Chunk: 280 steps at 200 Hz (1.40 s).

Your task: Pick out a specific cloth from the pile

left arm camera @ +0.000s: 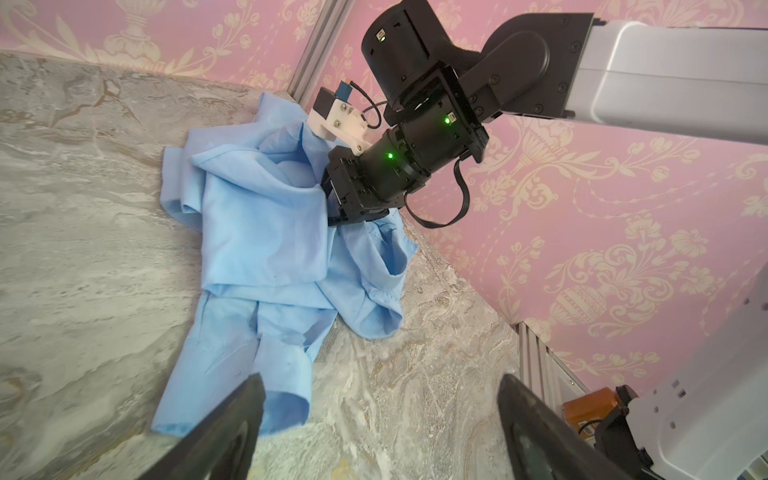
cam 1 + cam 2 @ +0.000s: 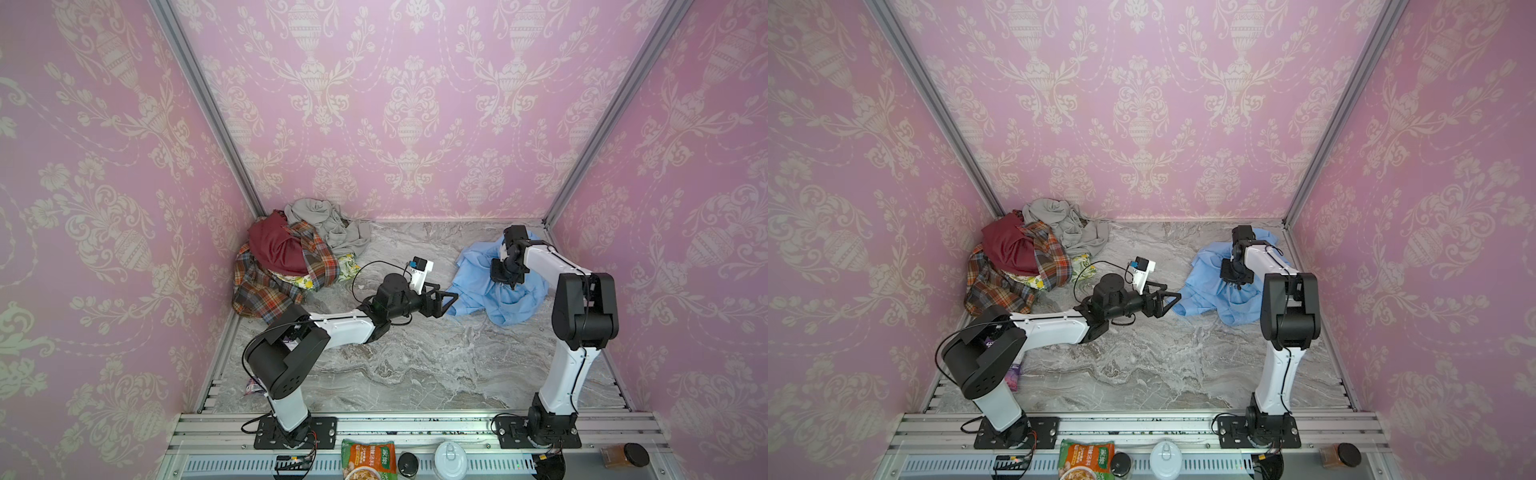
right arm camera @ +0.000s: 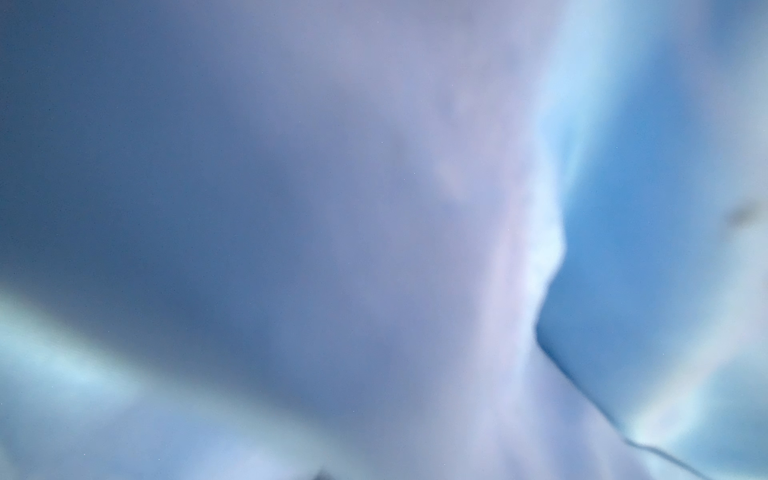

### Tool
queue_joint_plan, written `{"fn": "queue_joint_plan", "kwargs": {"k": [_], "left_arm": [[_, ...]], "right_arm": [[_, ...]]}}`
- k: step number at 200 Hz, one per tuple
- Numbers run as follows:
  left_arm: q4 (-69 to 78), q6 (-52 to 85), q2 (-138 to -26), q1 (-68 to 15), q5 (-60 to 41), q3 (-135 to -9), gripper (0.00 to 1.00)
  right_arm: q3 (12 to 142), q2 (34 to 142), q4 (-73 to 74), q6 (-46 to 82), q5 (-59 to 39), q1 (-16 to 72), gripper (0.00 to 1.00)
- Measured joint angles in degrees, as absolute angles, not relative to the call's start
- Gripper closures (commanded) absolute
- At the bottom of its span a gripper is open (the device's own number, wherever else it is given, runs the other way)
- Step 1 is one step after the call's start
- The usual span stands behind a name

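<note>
The cloth (image 1: 262, 232) looks thin, limp and light, best pinched at a raised fold; the left gripper (image 1: 381, 376) stands spread, while the right gripper (image 1: 336, 208) is buried in it, fingers untellable.

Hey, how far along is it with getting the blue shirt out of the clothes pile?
Done: the cloth lies by itself on the right of the table, apart from the pile. In hand: the right claw is sunk into its folds, grip hidden; the left claw stands open and empty beside it. Left: probably just releasing and backing off.
</note>
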<state>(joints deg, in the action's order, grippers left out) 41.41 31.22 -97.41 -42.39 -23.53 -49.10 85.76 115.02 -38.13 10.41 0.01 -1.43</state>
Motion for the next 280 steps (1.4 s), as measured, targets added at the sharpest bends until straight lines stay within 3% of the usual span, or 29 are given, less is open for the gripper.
{"fn": "queue_joint_plan", "kwargs": {"k": [67,97,159,212,280], "left_arm": [[31.4,26.3,-88.6,-39.8,-20.8,-47.8,0.08],[26.2,24.6,-87.2,-38.9,-19.8,-47.7,0.06],[10.4,19.2,-77.3,-35.6,-10.0,-47.5,0.01],[0.0,14.2,-66.7,-27.7,-0.8,-47.6,0.01],[-1.1,9.7,-59.9,-7.4,9.5,-46.0,0.01]], "right_arm": [[89.9,118.0,-42.6,-1.6,5.7,-1.8,0.45],[88.6,117.1,-41.9,-5.0,8.4,-2.8,0.31],[81.6,100.6,-37.1,-3.3,7.2,-4.0,0.05],[72.9,84.9,-31.9,0.3,2.7,-3.6,0.00],[48.3,62.4,-12.3,3.5,-1.1,-2.9,0.00]]}}
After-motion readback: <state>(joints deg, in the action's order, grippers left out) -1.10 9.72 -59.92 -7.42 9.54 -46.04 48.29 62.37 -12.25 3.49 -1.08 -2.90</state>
